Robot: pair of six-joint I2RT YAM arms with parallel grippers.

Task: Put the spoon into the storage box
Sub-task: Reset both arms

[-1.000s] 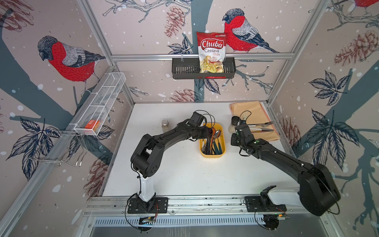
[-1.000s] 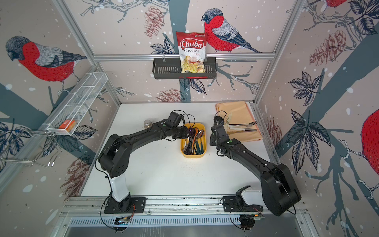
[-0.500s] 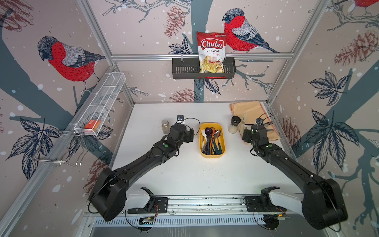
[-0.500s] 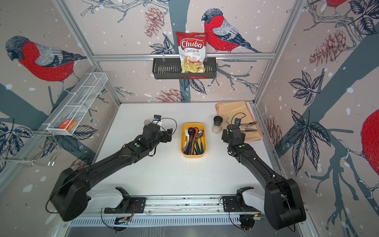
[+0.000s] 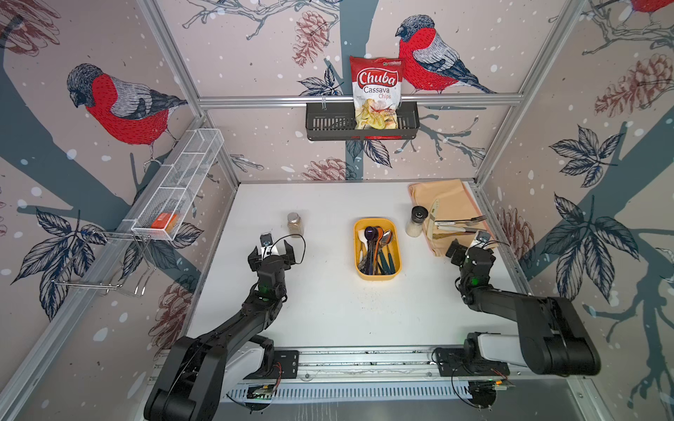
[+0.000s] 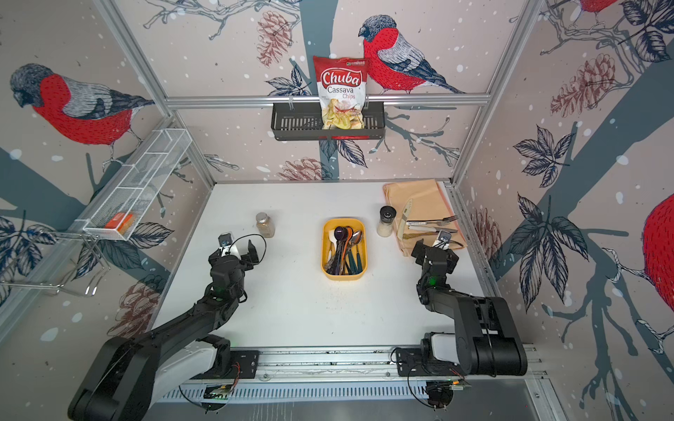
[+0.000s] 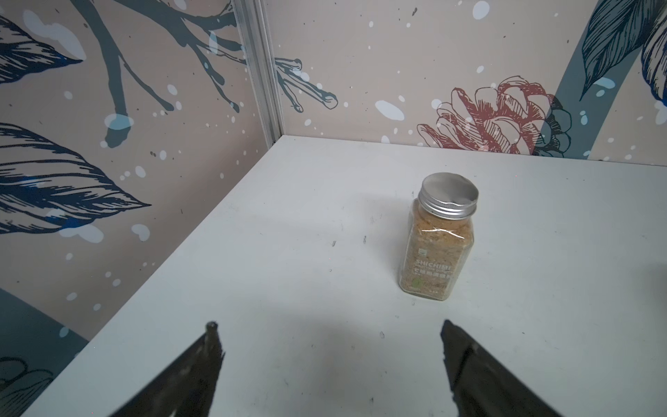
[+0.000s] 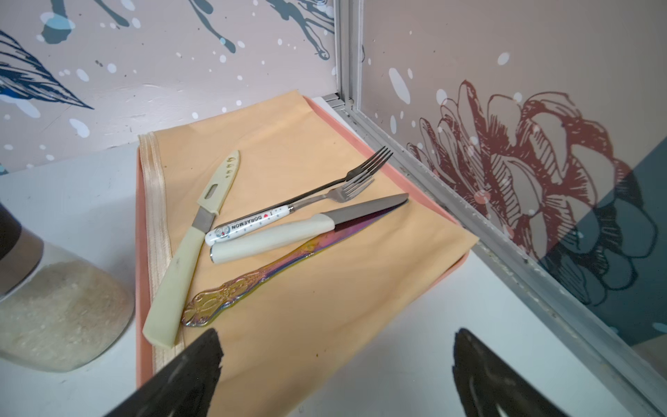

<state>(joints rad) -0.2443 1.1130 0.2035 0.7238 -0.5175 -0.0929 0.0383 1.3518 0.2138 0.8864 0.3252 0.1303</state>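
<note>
The yellow storage box (image 5: 378, 276) (image 6: 343, 276) sits mid-table in both top views, with several spoons lying in it, among them a silver spoon (image 5: 387, 237) (image 6: 356, 237). My left gripper (image 5: 271, 253) (image 6: 235, 253) (image 7: 330, 326) is left of the box, open and empty above bare table. My right gripper (image 5: 472, 248) (image 6: 436, 249) (image 8: 335, 332) is right of the box at the near corner of the cloth, also open with nothing between its fingers. Neither wrist view shows the box.
A spice jar (image 5: 295, 224) (image 7: 436, 238) stands just beyond the left gripper. A salt shaker (image 5: 415, 220) (image 8: 47, 307) stands beside a peach cloth (image 5: 448, 198) (image 8: 288, 151) carrying knives and forks. A black wall basket (image 5: 328, 125) holds a chips bag; a white mesh basket (image 5: 178, 186) hangs left.
Both arms have drawn back from the box, the left one to the left and the right one to the right. Both grippers have opened wide.
</note>
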